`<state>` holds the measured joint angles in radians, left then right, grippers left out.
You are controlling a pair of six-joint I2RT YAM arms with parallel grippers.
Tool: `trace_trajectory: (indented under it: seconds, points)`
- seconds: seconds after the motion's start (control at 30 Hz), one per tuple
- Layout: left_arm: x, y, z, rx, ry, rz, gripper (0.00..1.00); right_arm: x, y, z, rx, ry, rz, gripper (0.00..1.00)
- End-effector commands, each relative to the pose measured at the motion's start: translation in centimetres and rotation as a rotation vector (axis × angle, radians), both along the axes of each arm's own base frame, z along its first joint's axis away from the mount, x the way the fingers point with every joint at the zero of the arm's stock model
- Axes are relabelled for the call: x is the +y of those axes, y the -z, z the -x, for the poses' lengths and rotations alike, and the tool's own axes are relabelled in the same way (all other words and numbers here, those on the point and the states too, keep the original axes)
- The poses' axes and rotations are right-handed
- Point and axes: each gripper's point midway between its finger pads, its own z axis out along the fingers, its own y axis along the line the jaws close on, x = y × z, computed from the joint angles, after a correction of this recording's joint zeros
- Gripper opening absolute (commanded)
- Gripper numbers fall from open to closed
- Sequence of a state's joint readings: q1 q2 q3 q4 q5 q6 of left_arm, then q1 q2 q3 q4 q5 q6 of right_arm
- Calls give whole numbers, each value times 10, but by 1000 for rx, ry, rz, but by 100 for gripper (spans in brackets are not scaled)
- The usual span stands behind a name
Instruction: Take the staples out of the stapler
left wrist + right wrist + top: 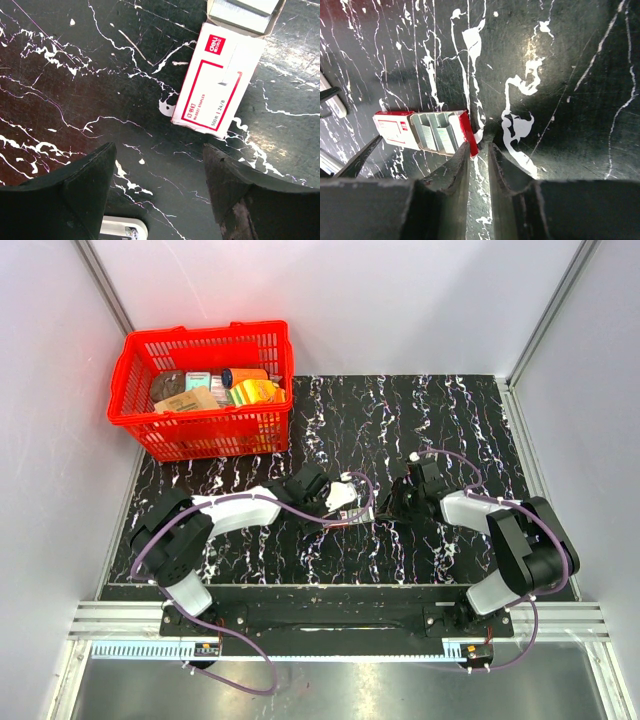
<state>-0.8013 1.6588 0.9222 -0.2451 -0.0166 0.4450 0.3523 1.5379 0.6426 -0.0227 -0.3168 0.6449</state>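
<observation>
**Grippers meet at mid-table, stapler out of sight**

Arms converge at the centre of the top view over the black marbled table [450, 420]. The left gripper [345, 508] sits just left of centre and the right gripper [392, 505] just right of it, near each other but apart.

In the left wrist view the left gripper [160, 150] has its 2 fingers [85, 185] spread wide with nothing between them but bare tabletop. A red-and-white packet [220, 80] lies flat in the upper right of that frame. Its inner tray [245, 10] is slid out at the top edge and shows rows of silvery staples. A pale rounded piece [124, 229] with a metal glint peeks in at the bottom edge; what it is cannot be told.

In the right wrist view the right gripper [479, 145] has its fingers [455, 170] drawn almost together, with only a slim gap and nothing visibly held. The same packet [395, 129] lies at centre left of that frame, just beside the left fingertip, its open tray [437, 132] facing up.

The stapler and its loose strip of staples cannot be picked out in any of the 3 views; the arms cover the spot where they meet.

A red basket [200, 425] full of assorted goods stands in the upper left of the top view, well apart from both grippers.
</observation>
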Motion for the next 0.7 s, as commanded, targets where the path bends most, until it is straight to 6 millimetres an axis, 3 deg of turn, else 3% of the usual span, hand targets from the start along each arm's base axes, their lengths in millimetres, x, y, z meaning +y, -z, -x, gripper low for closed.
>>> trace_trajectory:
  seconds: [0.0,0.3,0.67]
  points:
    - [-4,-4,-9,-46,-6,-2,74,9,-6,-6,-23,-2,-64,25]
    - [-7,-5,-10,-59,-3,-8,73,11,-5,-7,-21,-7,-75,23]
    - [-4,-2,-10,-64,-7,-18,73,-4,-18,-11,-70,39,-39,23]
